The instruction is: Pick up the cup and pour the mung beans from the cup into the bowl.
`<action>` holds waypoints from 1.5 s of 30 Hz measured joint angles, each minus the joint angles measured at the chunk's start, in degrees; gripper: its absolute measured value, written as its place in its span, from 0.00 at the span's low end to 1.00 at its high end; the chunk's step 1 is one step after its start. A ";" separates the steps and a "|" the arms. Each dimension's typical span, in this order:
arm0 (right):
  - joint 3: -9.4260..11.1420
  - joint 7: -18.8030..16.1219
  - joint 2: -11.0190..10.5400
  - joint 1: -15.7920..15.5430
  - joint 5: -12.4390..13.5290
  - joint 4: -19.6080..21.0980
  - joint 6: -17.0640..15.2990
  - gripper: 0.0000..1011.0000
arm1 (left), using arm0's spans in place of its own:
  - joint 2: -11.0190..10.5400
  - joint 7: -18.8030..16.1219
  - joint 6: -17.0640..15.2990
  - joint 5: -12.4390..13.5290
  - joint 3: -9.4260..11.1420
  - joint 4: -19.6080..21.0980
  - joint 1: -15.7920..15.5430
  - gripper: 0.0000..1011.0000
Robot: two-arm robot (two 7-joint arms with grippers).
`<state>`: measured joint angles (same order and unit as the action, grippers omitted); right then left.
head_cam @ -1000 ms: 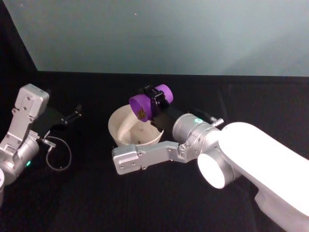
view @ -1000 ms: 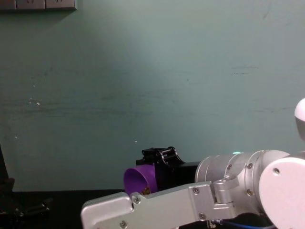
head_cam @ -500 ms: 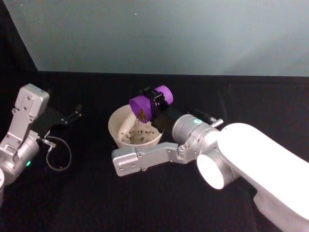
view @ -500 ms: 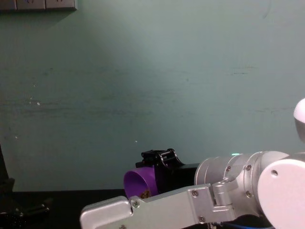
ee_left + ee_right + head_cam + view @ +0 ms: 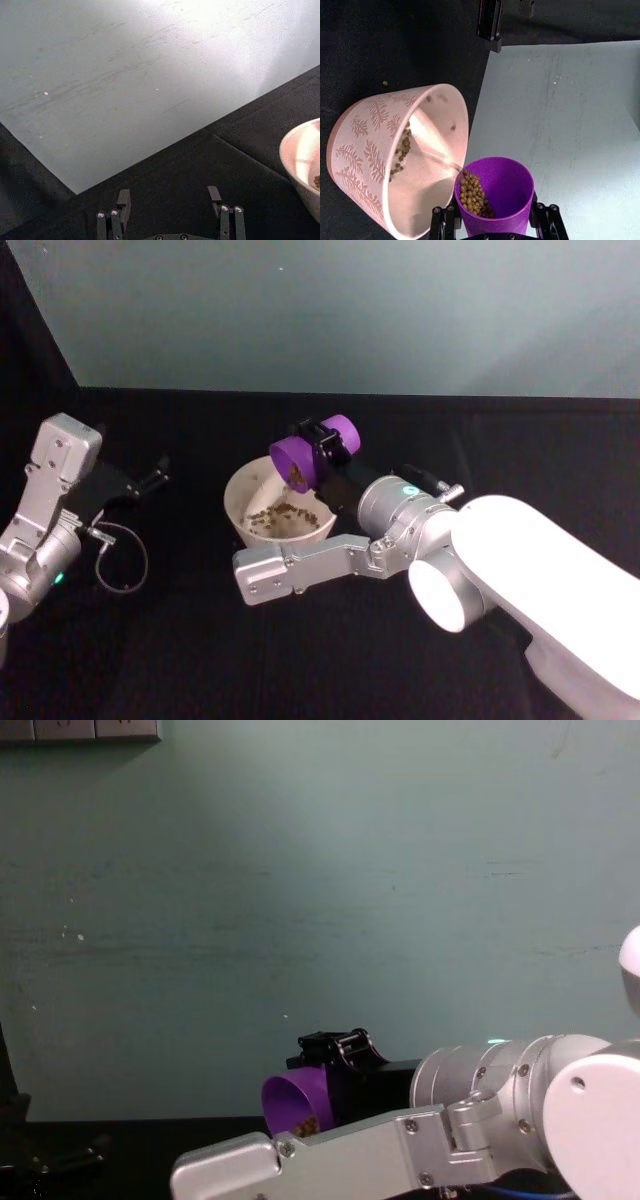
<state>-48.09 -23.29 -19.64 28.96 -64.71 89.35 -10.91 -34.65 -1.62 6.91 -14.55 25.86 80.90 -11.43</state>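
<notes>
Head view: right hand (image 5: 324, 446) holds tilted cup (image 5: 294, 463) over bowl (image 5: 243, 492) (left hand (image 5: 156, 480) idle)

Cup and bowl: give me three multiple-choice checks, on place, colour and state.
1. Where is the cup?
A) standing upright beside the bowl
B) held tilted over the bowl
C) lying inside the bowl

2. What colour is the cup?
A) purple
B) green
C) white

3. Where are the mung beans?
A) all in the cup
B) all in the bowl
C) some in each

Answers:
1 B: the right gripper holds the cup tipped, mouth over the bowl.
2 A: its wall is bright purple.
3 C: beans lie in the bowl's bottom and more sit at the cup's mouth.
The left gripper is parked open at the left.
</notes>
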 joint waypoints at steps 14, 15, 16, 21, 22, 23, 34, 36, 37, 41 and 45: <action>-0.07 -0.48 0.04 -0.19 -1.94 0.41 -0.20 0.73 | 0.00 0.00 0.00 0.00 0.00 0.00 0.00 0.99; -0.08 -0.51 0.05 -0.19 -1.99 0.42 -0.19 0.73 | 0.00 0.00 0.00 0.00 0.00 0.00 0.00 0.99; -0.08 -0.57 0.06 -0.19 -2.05 0.42 -0.18 0.73 | 0.00 0.00 0.00 0.00 0.00 0.00 0.00 0.99; -0.07 -0.72 0.17 -0.22 -2.12 0.46 -0.13 0.73 | 0.00 0.00 0.00 0.00 0.00 0.00 0.00 0.99; -0.07 -0.76 0.18 -0.24 -2.13 0.49 -0.13 0.73 | 0.00 0.00 0.00 0.00 0.00 0.00 0.00 0.99; -0.07 -0.77 0.19 -0.25 -2.14 0.52 -0.13 0.73 | 0.00 0.00 0.00 0.00 0.00 0.00 0.00 0.99; -0.07 -0.79 0.22 -0.35 -2.40 0.55 -0.06 0.73 | 0.00 0.00 0.00 0.00 0.00 0.00 0.00 0.99; -0.09 -0.79 0.23 -0.34 -2.47 0.55 -0.06 0.73 | 0.00 0.00 0.00 0.00 0.00 0.00 0.00 0.99; -0.09 -0.79 0.22 -0.34 -2.52 0.55 -0.05 0.73 | 0.00 0.00 0.00 0.00 0.00 0.00 0.00 0.99; -0.11 -0.80 0.20 -0.33 -2.61 0.56 -0.05 0.73 | 0.00 0.00 0.00 0.00 0.00 0.00 0.00 0.99; -0.14 -0.79 0.14 -0.38 -2.73 0.74 -0.07 0.73 | 0.00 0.00 0.00 0.00 0.00 0.00 0.00 0.99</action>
<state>-48.23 -24.08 -19.50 28.58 -67.43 90.10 -10.98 -34.65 -1.62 6.91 -14.55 25.86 80.90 -11.43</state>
